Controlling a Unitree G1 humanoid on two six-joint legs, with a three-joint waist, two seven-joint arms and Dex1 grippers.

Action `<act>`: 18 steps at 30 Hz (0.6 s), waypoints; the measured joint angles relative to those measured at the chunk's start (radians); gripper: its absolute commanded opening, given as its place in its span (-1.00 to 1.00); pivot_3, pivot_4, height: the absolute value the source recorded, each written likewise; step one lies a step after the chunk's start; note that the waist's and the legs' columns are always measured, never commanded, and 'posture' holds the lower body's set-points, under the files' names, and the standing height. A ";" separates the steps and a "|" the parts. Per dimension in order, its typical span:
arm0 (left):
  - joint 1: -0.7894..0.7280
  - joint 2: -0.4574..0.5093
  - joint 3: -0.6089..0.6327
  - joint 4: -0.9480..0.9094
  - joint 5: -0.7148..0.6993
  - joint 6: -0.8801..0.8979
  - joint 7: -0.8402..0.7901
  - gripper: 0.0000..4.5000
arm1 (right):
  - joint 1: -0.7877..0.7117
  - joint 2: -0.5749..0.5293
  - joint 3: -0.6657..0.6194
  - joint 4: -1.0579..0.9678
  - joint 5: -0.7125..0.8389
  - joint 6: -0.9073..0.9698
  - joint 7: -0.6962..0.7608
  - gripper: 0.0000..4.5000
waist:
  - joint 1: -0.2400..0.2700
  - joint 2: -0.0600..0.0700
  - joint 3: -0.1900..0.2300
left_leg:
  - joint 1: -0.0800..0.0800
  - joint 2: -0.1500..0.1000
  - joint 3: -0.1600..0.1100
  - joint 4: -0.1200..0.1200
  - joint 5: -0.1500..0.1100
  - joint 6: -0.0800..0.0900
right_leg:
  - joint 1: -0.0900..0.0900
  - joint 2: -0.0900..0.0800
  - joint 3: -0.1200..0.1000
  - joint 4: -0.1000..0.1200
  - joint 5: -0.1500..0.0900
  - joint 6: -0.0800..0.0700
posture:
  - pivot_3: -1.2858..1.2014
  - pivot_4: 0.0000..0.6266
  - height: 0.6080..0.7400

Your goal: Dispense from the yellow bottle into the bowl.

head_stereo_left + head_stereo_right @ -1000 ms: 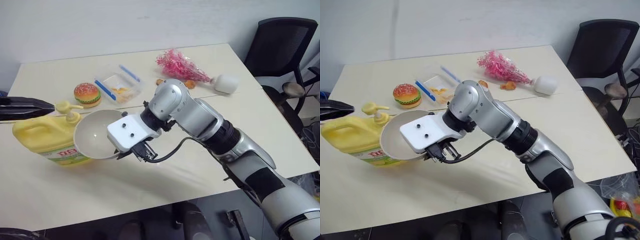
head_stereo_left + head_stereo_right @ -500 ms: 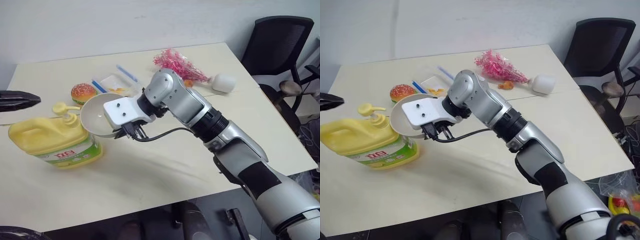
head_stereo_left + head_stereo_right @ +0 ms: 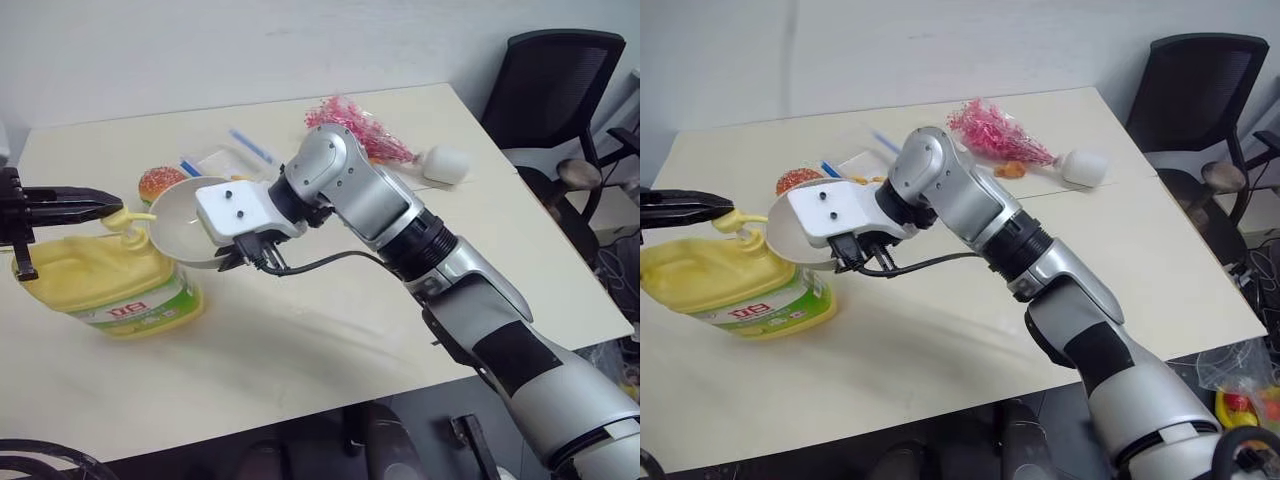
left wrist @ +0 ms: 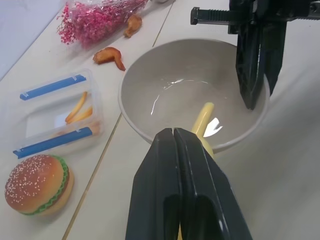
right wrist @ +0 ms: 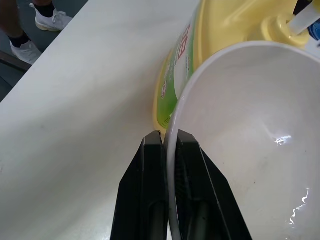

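**Bowl held at pump spout, L gripper over pump head**

R gripper (image 5: 167,150) pinches the rim of the bowl (image 3: 185,222), one finger inside the wall, one outside, jaws narrow w/ just the rim between. Bowl is lifted off the table (image 3: 330,340), tilted, mouth facing the robot's left, right next to the pump of the yellow bottle (image 3: 100,283). In L wrist view the yellow spout tip reaches over the bowl rim into the bowl's mouth.

L gripper (image 3: 105,205) has fingers pressed together, nothing between them, pointing toward the bowl, sitting just above the pump head; can't tell if touching it.

Yellow bottle stands upright on the table at the robot's left, label facing the near edge.

Other stuff on table, further back: toy burger (image 3: 158,182) just behind the bowl, clear container w/ blue clips (image 4: 57,117) w/ fries inside, pink flower bunch (image 3: 355,125), white roll-shaped object (image 3: 445,163). Black office chair (image 3: 545,85) at the robot's right beyond the table.
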 measured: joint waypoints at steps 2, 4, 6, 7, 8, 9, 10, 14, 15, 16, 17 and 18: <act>0.001 -0.003 -0.001 0.000 0.008 -0.020 0.000 -0.98 | 0.000 0.000 -0.002 -0.018 0.000 0.005 0.003 -1.00 | -0.001 0.000 0.000 | 0.000 0.000 0.000 0.000 0.000 0.000 | 0.000 0.000 0.000 0.000 0.000 0.000 | 0.03 -0.52 1.00; 0.006 -0.004 0.000 0.001 0.014 -0.038 -0.002 -0.98 | 0.000 0.000 -0.006 -0.025 0.000 0.006 0.004 -1.00 | -0.001 0.000 0.000 | 0.000 0.000 0.000 0.000 0.000 0.000 | 0.000 0.000 0.000 0.000 0.000 0.000 | 0.03 -0.52 1.00; 0.012 -0.004 0.001 0.001 0.017 -0.054 -0.006 -0.98 | 0.000 0.000 -0.006 -0.025 0.000 0.006 0.005 -1.00 | -0.002 0.000 0.000 | 0.001 0.000 0.001 0.000 0.000 0.000 | 0.000 0.000 0.001 0.000 0.000 0.000 | 0.03 -0.52 1.00; 0.020 -0.004 0.004 0.000 0.018 -0.064 -0.008 -0.98 | 0.000 0.000 -0.006 -0.025 0.000 0.006 0.005 -1.00 | -0.002 0.000 0.000 | 0.001 0.000 0.001 0.000 0.000 0.000 | 0.000 0.000 0.001 0.001 0.000 0.000 | 0.03 -0.52 1.00; 0.026 -0.004 0.007 -0.001 0.019 -0.073 -0.009 -0.98 | 0.000 0.000 -0.006 -0.025 0.000 0.006 0.005 -1.00 | -0.002 0.000 0.000 | 0.001 0.000 0.001 0.000 0.000 0.000 | 0.000 0.000 0.001 0.001 0.000 0.000 | 0.03 -0.52 1.00; 0.035 -0.004 0.011 -0.003 0.020 -0.082 -0.009 -0.98 | 0.000 -0.001 -0.006 -0.025 0.000 0.006 0.006 -1.00 | -0.002 0.000 0.000 | 0.002 0.000 0.001 0.000 0.000 0.000 | 0.000 0.000 0.001 0.001 0.000 0.000 | 0.03 -0.52 1.00; 0.045 -0.004 0.016 -0.004 0.021 -0.091 -0.009 -0.98 | 0.000 -0.001 -0.006 -0.026 0.000 0.007 0.008 -1.00 | -0.002 0.000 0.000 | 0.002 0.000 0.002 0.000 0.000 0.000 | 0.000 0.000 0.001 0.001 0.000 0.000 | 0.03 -0.52 1.00; 0.053 -0.004 0.022 -0.004 0.022 -0.107 -0.009 -0.98 | 0.000 -0.002 -0.006 -0.047 0.000 0.026 0.026 -1.00 | -0.002 0.000 0.000 | 0.002 0.000 0.002 0.000 0.000 0.000 | 0.000 0.000 0.002 0.001 0.000 0.000 | 0.03 -0.52 1.00; 0.054 -0.004 0.022 -0.003 0.023 -0.112 -0.009 -0.98 | 0.000 -0.003 -0.006 -0.053 0.000 0.028 0.030 -1.00 | -0.002 0.000 0.000 | 0.002 0.000 0.002 0.000 0.000 0.000 | 0.000 0.000 0.002 0.001 0.000 0.000 | 0.03 -0.52 1.00; 0.057 -0.004 0.022 -0.003 0.025 -0.117 -0.009 -0.98 | 0.000 -0.003 -0.006 -0.059 0.000 0.029 0.031 -1.00 | -0.002 0.000 0.000 | 0.002 0.000 0.002 0.000 0.000 0.000 | 0.000 0.000 0.002 0.001 0.000 0.000 | 0.03 -0.52 1.00; 0.062 -0.003 0.022 -0.003 0.029 -0.125 -0.009 -0.98 | 0.000 -0.003 -0.006 -0.065 0.000 0.030 0.032 -1.00 | -0.002 0.000 0.000 | 0.003 0.000 0.002 0.000 0.000 0.000 | 0.000 0.000 0.002 0.001 0.000 0.000 | 0.03 -0.52 1.00; 0.069 -0.003 0.021 -0.003 0.032 -0.134 -0.009 -0.98 | 0.000 -0.003 -0.006 -0.067 0.000 0.030 0.032 -1.00 | -0.002 0.000 0.000 | 0.003 0.000 0.002 -0.001 0.000 0.000 | 0.000 0.000 0.002 0.001 0.000 0.000 | 0.03 -0.52 1.00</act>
